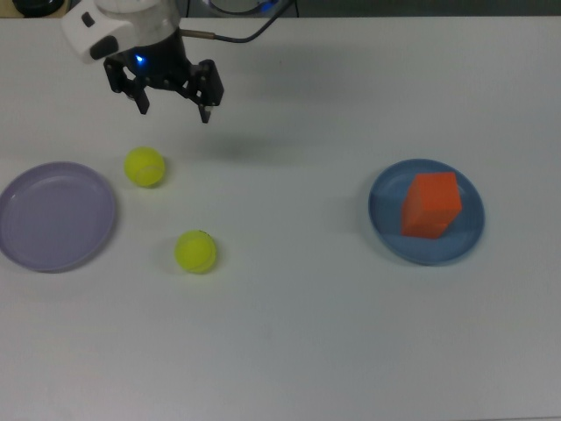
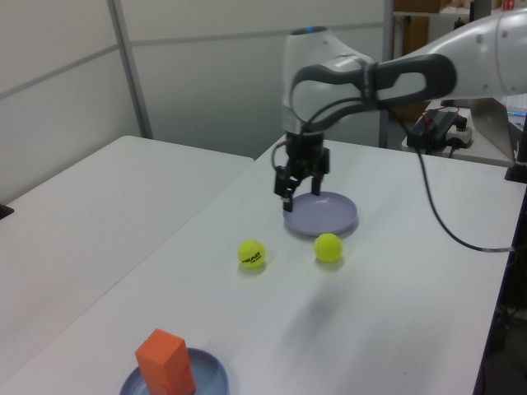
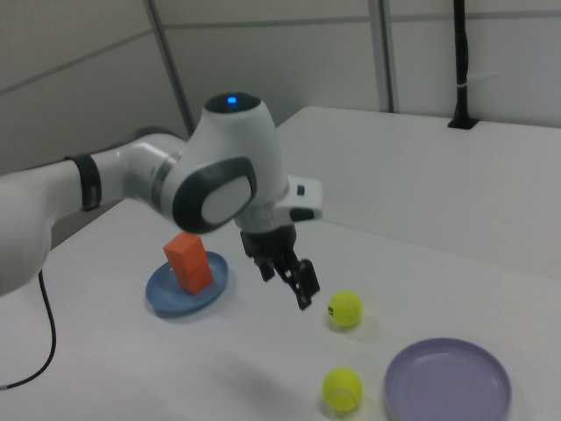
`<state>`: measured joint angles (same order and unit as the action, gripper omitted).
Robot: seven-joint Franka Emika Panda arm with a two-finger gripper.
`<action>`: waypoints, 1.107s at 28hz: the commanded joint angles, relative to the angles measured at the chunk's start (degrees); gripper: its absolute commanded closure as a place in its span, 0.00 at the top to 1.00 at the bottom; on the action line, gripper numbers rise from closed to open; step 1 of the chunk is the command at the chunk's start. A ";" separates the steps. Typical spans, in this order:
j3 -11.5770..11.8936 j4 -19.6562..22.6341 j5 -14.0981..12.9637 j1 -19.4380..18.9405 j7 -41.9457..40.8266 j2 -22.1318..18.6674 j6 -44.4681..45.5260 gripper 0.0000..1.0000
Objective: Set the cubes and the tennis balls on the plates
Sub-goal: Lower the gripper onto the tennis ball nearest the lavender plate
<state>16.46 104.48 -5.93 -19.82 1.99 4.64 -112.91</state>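
Note:
My gripper [image 1: 173,112] hangs open and empty above the table at the top view's upper left, just behind one tennis ball [image 1: 145,167]. A second tennis ball [image 1: 195,252] lies nearer the front. Both balls rest on the table beside the lavender plate [image 1: 53,219], which holds nothing. An orange-red cube [image 1: 431,203] stands on the blue plate [image 1: 381,224] at the top view's right. In the left view the gripper [image 2: 300,196] is over the lavender plate's [image 2: 325,216] left rim. In the right view the gripper [image 3: 289,282] sits left of a ball [image 3: 344,309].
A black cable [image 2: 436,222] trails from the arm over the table in the left view. A second white table [image 2: 99,197] adjoins on the left view's left, and grey partition walls [image 2: 247,74] stand behind.

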 commanded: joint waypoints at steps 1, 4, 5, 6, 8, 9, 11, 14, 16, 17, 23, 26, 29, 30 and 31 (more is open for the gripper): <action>4.53 9.68 -1.36 -1.36 -5.50 -3.68 -6.18 1.00; 6.12 12.32 -1.89 -1.36 -6.91 -3.68 -8.72 1.00; 6.47 13.11 -1.89 -1.28 -7.44 -3.68 -9.60 1.00; 7.26 14.43 -1.89 -1.28 -8.23 -3.50 -11.35 1.00; 7.97 15.49 -1.98 -1.19 -9.02 -3.06 -13.38 1.00; 8.32 15.93 -1.98 -1.10 -9.46 -2.54 -14.35 1.00; 8.85 16.37 -2.15 -1.01 -10.16 -1.57 -15.76 1.00; 9.11 16.02 -4.52 -0.84 -10.78 0.89 -18.57 1.00; 9.11 15.85 -6.19 -0.84 -11.83 1.94 -19.98 1.00; 9.11 15.41 -7.59 -0.84 -12.62 2.91 -21.03 1.00; 9.11 14.35 -8.83 -1.01 -13.07 5.20 -22.09 1.00; 8.94 14.27 -8.92 -1.10 -12.98 6.16 -22.27 1.00; 8.85 14.18 -8.92 -1.10 -12.98 7.22 -22.36 1.00; 8.76 14.18 -8.92 -1.10 -12.98 7.48 -22.44 1.00; 8.76 14.18 -8.92 -1.10 -12.98 7.66 -22.62 1.00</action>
<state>24.70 119.55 -13.14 -20.06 -9.36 10.35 -134.30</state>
